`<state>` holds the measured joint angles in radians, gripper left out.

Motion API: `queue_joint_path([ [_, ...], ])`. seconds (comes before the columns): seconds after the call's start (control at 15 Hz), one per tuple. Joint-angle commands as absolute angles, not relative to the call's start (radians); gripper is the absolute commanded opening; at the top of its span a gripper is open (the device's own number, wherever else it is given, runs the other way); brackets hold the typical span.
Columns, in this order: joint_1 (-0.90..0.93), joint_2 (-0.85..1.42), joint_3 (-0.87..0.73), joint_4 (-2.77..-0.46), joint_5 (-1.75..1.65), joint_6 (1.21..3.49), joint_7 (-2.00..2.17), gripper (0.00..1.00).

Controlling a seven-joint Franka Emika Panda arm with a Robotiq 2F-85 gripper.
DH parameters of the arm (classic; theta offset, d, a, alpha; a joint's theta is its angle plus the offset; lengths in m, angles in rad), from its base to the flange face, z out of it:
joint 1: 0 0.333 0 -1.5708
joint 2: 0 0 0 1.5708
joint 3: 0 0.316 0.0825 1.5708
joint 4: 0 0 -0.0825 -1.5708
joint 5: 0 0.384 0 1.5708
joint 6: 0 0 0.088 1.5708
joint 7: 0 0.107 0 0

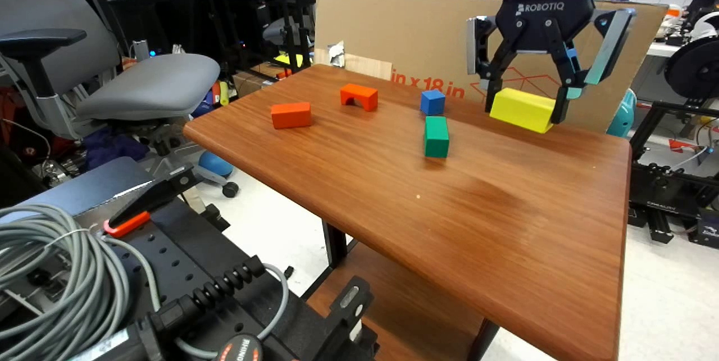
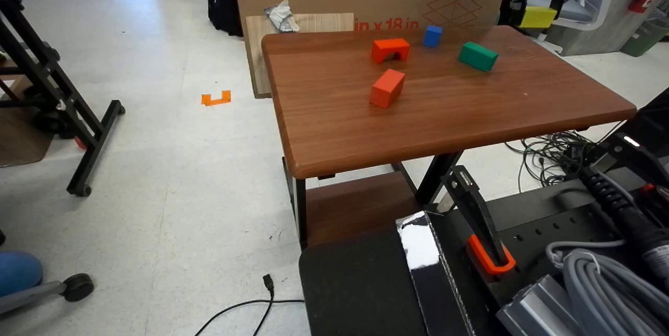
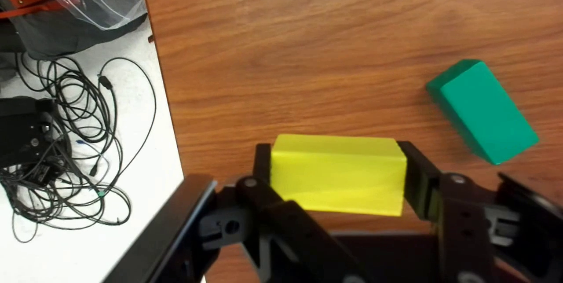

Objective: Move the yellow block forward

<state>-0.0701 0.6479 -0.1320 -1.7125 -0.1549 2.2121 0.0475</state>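
Observation:
The yellow block (image 1: 522,110) is held lengthwise between the two black fingers of my gripper (image 1: 525,106). Both fingertips touch its ends. It hangs above the back right part of the wooden table in that exterior view, slightly tilted. In an exterior view the yellow block (image 2: 538,17) shows at the upper right, with the gripper (image 2: 538,7) partly cut off by the frame's top. In the wrist view the yellow block (image 3: 338,179) sits across the jaws of the gripper (image 3: 336,173), with wood grain visible beyond it.
On the table (image 1: 359,176) stand a green block (image 1: 436,136), a blue cube (image 1: 432,103), an orange arch (image 1: 359,96) and an orange block (image 1: 291,115). A cardboard sheet (image 1: 415,24) stands behind the table. The green block (image 3: 484,111) and the table's edge flank the gripper in the wrist view.

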Motion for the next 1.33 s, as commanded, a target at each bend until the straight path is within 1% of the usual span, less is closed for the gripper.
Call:
queue_joint_path([
  [0.0,-0.082,0.762,-0.133,-1.611,-0.168,2.197,0.025,0.45],
  [0.33,-0.077,0.870,-0.126,-1.519,-0.158,2.180,0.023,0.45],
  [0.53,-0.069,0.873,-0.127,-1.502,-0.171,2.188,0.006,0.45],
  [0.6,-0.068,0.869,-0.126,-1.504,-0.172,2.188,-0.003,0.60],
  [0.67,-0.070,0.858,-0.120,-1.515,-0.170,2.194,-0.018,0.92],
  [0.73,-0.071,0.844,-0.116,-1.530,-0.169,2.200,-0.033,0.94],
  [0.8,-0.073,0.829,-0.111,-1.546,-0.167,2.207,-0.046,0.99],
  [0.87,-0.074,0.807,-0.106,-1.567,-0.163,2.221,-0.056,1.00],
  [1.27,-0.064,0.612,-0.117,-1.719,-0.169,2.251,-0.040,1.00],
])
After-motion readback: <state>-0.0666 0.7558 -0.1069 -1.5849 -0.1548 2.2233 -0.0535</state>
